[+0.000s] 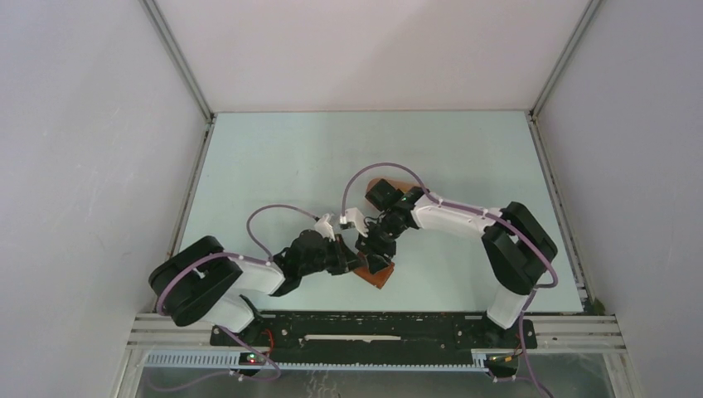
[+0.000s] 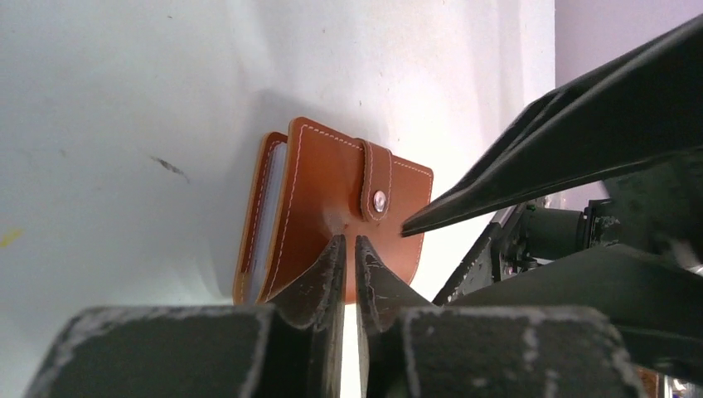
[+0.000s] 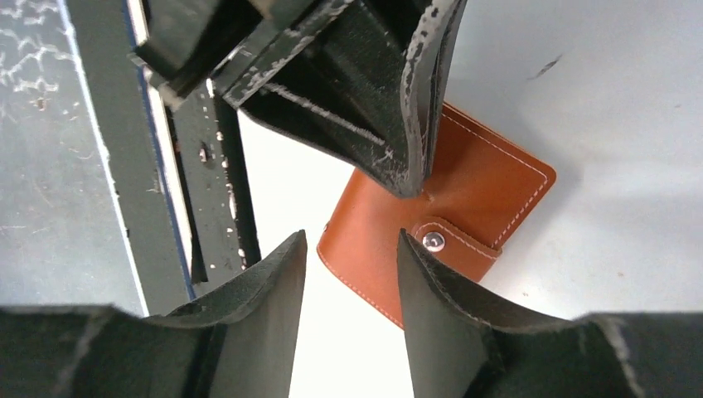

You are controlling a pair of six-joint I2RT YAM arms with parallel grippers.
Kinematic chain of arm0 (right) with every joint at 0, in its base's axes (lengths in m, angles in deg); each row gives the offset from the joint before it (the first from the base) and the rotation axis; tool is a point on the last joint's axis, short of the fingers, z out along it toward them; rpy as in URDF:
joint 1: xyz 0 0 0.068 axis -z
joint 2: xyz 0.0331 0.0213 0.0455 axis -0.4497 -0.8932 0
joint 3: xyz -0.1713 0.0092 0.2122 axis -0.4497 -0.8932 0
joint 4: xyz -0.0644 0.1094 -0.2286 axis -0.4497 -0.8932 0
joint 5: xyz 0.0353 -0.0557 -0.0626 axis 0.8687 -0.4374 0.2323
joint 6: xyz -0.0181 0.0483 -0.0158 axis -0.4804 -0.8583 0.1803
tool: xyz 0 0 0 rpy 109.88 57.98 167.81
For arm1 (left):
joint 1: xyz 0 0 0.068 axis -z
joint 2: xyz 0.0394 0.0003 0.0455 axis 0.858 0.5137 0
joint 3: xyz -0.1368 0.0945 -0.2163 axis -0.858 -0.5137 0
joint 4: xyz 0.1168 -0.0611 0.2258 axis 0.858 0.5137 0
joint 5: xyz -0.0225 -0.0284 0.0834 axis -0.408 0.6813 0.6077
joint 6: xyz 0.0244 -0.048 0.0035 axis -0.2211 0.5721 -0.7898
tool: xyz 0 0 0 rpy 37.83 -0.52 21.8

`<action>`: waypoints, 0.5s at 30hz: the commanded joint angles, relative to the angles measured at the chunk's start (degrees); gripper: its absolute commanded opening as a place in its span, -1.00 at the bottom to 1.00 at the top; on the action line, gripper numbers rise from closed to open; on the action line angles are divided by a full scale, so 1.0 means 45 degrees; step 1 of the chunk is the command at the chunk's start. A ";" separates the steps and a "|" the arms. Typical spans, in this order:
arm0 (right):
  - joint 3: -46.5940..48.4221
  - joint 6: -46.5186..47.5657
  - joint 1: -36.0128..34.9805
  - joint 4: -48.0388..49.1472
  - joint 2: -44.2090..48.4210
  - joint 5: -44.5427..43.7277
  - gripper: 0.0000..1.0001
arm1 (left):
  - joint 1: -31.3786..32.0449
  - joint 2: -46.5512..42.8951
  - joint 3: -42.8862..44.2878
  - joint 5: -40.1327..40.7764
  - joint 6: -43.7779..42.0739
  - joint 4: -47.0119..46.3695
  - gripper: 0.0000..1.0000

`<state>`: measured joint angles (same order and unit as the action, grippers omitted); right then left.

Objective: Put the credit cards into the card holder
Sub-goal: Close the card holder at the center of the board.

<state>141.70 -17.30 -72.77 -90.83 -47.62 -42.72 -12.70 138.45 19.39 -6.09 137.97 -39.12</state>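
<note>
– Reddish-brown leather of the card holder (image 3: 489, 178), folded shut with the snap tab (image 3: 464, 245) fastened; flat on the table (image 2: 124, 99) close to its near edge, between both grippers. Credit cards?

– Not to be seen in any view. Possibly tucked already into the grey-blue pockets (image 2: 264, 211) glimpsed at the holder's open side; cannot tell.

– Left gripper (image 2: 349, 245)?

– Fingers pressed almost together, only a slit between, nothing visible within it. Tips bearing on the cover just beside the tab, with a small pucker in the leather there.

– Right gripper (image 3: 351, 240)?

– Spread and holding nothing. One fingertip just beside the stud of the tab, the other just past the holder's edge.

– Hazards from here?

– First, dragging: with tips pressing on the cover, any sideways pull likely to slide the holder toward the near edge and off it. Second, collision: two pairs of fingers crowded over one small thing, so a careless lift or closing apt to knock one against the other. Third, if unfastening intended, prising at the tab with the cover poorly pinned liable to spin or flip the holder rather than free the snap. Fourth, creasing or scuffing of soft leather under hard tips pushed too firmly.
</note>
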 commanded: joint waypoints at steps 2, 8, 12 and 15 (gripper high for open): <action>0.0051 0.0605 0.0484 -0.0374 0.1484 0.1095 0.10 | 0.0080 -0.1253 -0.0282 0.0568 -0.0612 0.1946 -0.66; 0.0051 0.1056 0.0780 -0.0691 0.2093 0.1588 0.17 | 0.0067 -0.2914 -0.0104 0.1267 -0.1106 0.3841 -0.50; 0.0056 0.1326 0.0941 -0.0878 0.2333 0.1866 0.18 | 0.0063 -0.4104 -0.0011 0.1621 -0.1521 0.4978 -0.43; 0.0054 0.1495 0.1045 -0.0962 0.2548 0.1959 0.20 | 0.0073 -0.5000 0.0002 0.1835 -0.1825 0.5678 -0.38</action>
<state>141.70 -12.98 -68.83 -93.83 -39.51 -36.34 -12.70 120.82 19.28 -0.56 133.40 -19.21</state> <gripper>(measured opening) 0.593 0.297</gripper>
